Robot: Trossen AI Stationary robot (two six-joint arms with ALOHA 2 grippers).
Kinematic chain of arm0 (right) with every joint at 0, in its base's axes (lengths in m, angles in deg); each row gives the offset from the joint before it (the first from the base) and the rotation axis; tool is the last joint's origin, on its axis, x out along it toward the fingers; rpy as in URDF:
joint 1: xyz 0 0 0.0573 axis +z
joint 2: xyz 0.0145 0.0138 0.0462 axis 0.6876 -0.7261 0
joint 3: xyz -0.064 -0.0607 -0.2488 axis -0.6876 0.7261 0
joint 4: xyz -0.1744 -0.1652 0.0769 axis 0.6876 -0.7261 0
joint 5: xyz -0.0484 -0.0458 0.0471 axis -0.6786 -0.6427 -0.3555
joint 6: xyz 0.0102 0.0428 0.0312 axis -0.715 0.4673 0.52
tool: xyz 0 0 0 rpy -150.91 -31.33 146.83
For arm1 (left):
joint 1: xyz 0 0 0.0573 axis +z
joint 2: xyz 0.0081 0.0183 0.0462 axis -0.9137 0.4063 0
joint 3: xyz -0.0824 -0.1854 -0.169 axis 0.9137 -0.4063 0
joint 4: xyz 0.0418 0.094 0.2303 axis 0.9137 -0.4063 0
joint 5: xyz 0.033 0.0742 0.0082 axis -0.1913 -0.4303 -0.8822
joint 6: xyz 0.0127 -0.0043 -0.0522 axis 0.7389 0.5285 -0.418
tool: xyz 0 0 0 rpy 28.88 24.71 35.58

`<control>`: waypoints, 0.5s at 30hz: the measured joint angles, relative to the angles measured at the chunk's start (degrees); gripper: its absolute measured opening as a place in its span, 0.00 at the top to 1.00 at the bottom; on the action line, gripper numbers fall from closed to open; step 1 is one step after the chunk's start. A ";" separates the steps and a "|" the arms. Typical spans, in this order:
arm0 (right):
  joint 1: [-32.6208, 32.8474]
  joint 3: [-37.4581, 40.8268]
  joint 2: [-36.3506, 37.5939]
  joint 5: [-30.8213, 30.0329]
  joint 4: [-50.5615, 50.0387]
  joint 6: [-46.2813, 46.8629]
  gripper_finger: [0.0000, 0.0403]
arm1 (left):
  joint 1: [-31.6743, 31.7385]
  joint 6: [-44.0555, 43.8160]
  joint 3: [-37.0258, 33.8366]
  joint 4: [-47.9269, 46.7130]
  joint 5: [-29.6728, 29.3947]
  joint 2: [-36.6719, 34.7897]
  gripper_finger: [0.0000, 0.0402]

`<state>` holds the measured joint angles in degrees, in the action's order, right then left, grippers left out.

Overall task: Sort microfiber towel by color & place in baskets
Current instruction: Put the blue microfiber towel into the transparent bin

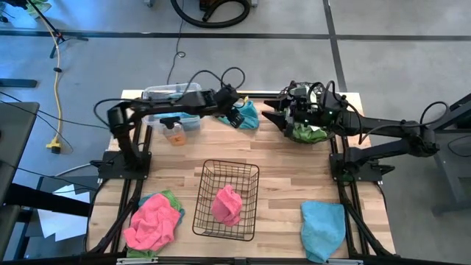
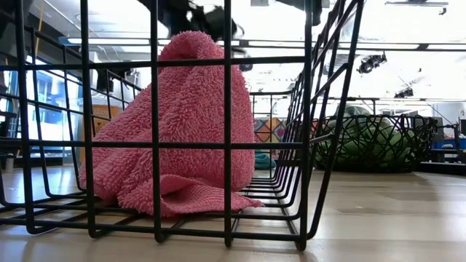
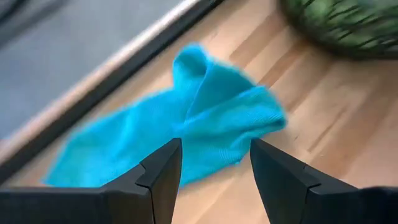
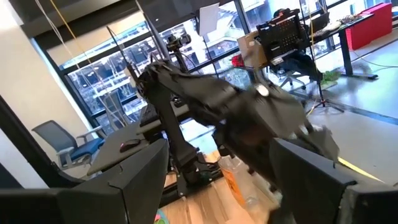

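High view — wood table, grey floor.

You have a pink towel inside the black wire basket, whose bars form a square grid. A second pink towel lies over a lime green one on the pale, wood-grained desk. Two light blue towels show: one near the front edge, one before the dark left pincer. Green cloth fills the dark woven basket.
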<state>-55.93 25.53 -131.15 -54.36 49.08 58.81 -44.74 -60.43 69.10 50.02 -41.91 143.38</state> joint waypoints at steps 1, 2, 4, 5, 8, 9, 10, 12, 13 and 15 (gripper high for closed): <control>0.00 0.00 0.00 -0.22 0.00 0.00 0.31 | 0.28 -1.65 0.00 -0.09 0.54 1.22 0.56; 0.00 0.00 0.00 -0.35 0.02 0.00 0.31 | 0.48 -3.08 0.00 0.08 0.78 2.43 0.56; 0.00 0.00 0.00 -1.29 0.00 0.00 0.31 | 0.63 -4.91 -0.02 -0.06 1.97 4.53 0.56; 0.00 0.00 0.00 -1.74 0.02 0.00 0.31 | 0.62 -5.33 -0.02 0.19 2.16 5.58 0.56; 0.00 0.00 0.00 -2.37 0.02 0.00 0.31 | 0.19 -7.62 0.00 1.02 2.25 8.39 0.56; 0.00 0.00 0.00 -2.44 0.02 0.00 0.31 | -0.05 -8.40 -0.02 1.77 2.38 9.34 0.56; 0.00 0.00 0.00 -2.45 0.02 0.00 0.31 | -0.29 -8.87 0.00 2.57 2.39 10.22 0.56; 0.00 0.00 0.00 -2.46 0.02 0.02 0.31 | -0.78 -10.19 -0.03 3.71 2.39 11.73 0.56; 0.00 0.00 0.00 -2.46 0.02 0.01 0.31 | -0.93 -10.97 -0.02 4.82 2.33 12.30 0.56; 0.00 0.00 0.00 -2.46 0.02 0.01 0.31 | -1.25 -12.53 -0.02 6.45 1.30 13.34 0.56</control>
<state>-55.93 25.53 -131.15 -56.82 49.10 58.82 -45.99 -72.96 69.08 56.47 -40.61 156.72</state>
